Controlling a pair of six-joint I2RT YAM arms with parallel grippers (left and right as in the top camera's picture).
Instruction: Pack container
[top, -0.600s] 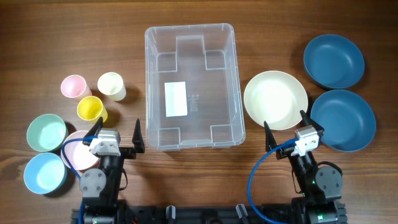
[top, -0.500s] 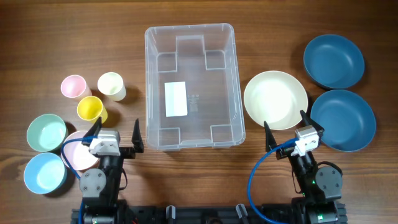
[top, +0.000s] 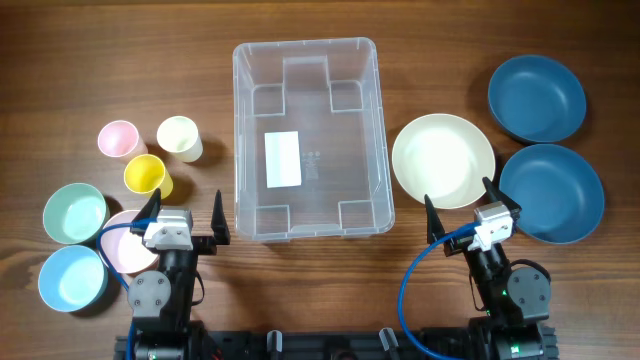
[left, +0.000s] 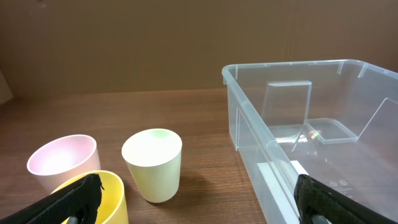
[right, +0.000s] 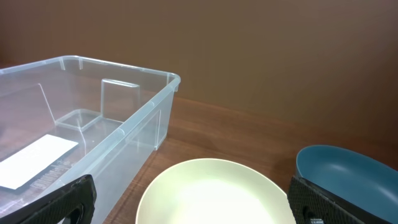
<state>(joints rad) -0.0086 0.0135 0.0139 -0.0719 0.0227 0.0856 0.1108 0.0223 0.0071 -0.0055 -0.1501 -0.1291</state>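
Observation:
The clear container (top: 240, 130) stands empty mid-table, white label on its bottom; it also shows in the left wrist view (left: 348, 93) and the right wrist view (right: 124, 93). Left of it stand a pink cup (top: 118, 138), a pale cup (top: 179, 137) and a yellow cup (top: 146, 174). Right of it lie a cream plate (top: 443, 160) and two dark blue bowls (top: 536, 97) (top: 552, 193). My left gripper (top: 184, 214) is open and empty near the container's front left corner. My right gripper (top: 459, 203) is open and empty in front of the cream plate (right: 211, 193).
A green bowl (top: 74, 213), a blue bowl (top: 71, 279) and a pink bowl (top: 125, 245) sit at the front left, the pink one partly under my left arm. The table surface is brown wood.

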